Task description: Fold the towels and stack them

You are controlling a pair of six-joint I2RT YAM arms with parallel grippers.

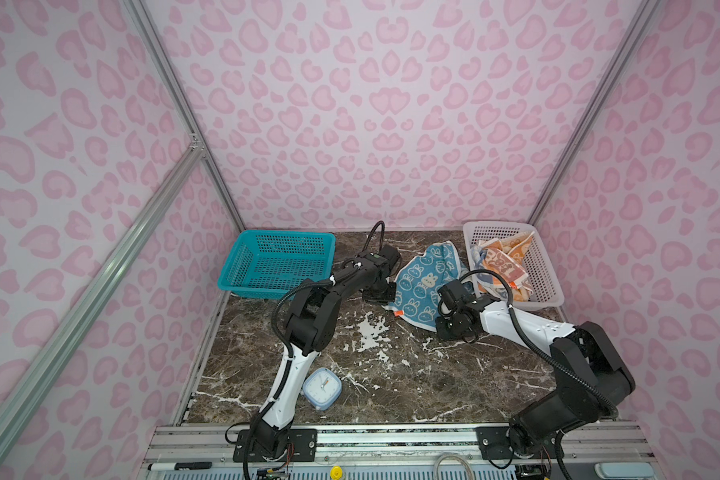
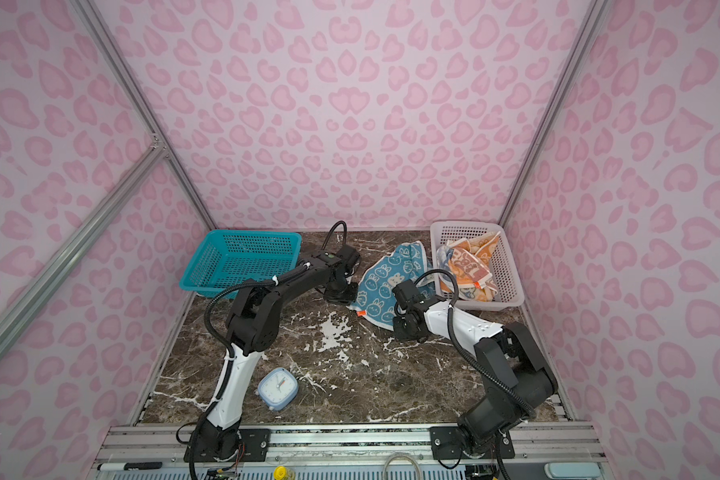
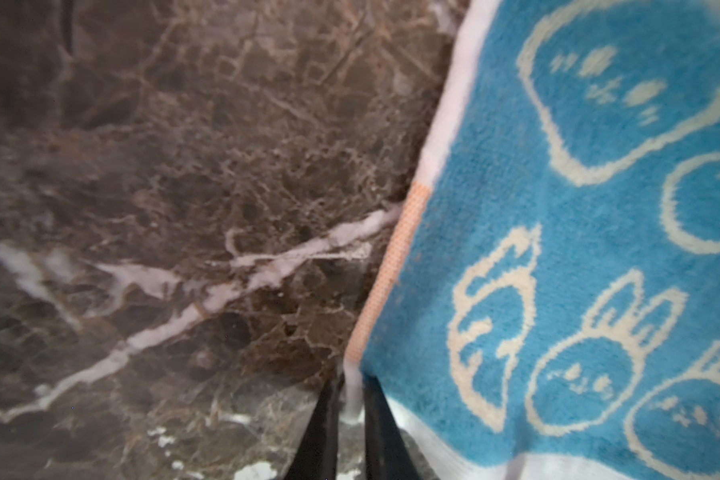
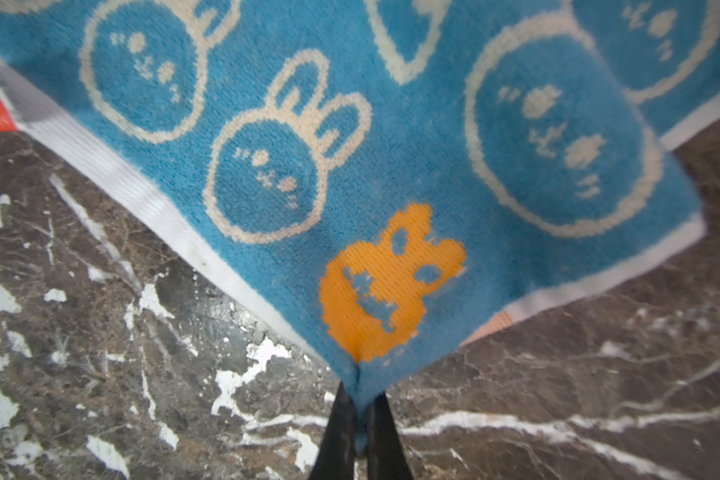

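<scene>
A blue towel (image 1: 422, 282) (image 2: 387, 282) with cream rabbit prints lies rumpled on the marble table, back centre. My left gripper (image 3: 352, 382) is closing on the white hem at one corner of it (image 3: 578, 249). My right gripper (image 4: 360, 390) is shut on another corner, just below an orange rabbit patch on the cloth (image 4: 350, 124). In both top views the left gripper (image 1: 381, 293) sits at the towel's left edge and the right gripper (image 1: 443, 328) at its near right corner. An orange-and-cream towel (image 1: 512, 249) and a striped lettered towel (image 1: 497, 266) lie crumpled in the white basket (image 1: 549, 286).
A teal mesh basket (image 1: 275, 262) stands at the back left, holding nothing. A small pale blue clock (image 1: 321, 388) lies near the left arm's base. Pink patterned walls enclose the table on three sides, and a metal rail (image 1: 391, 440) runs along the front.
</scene>
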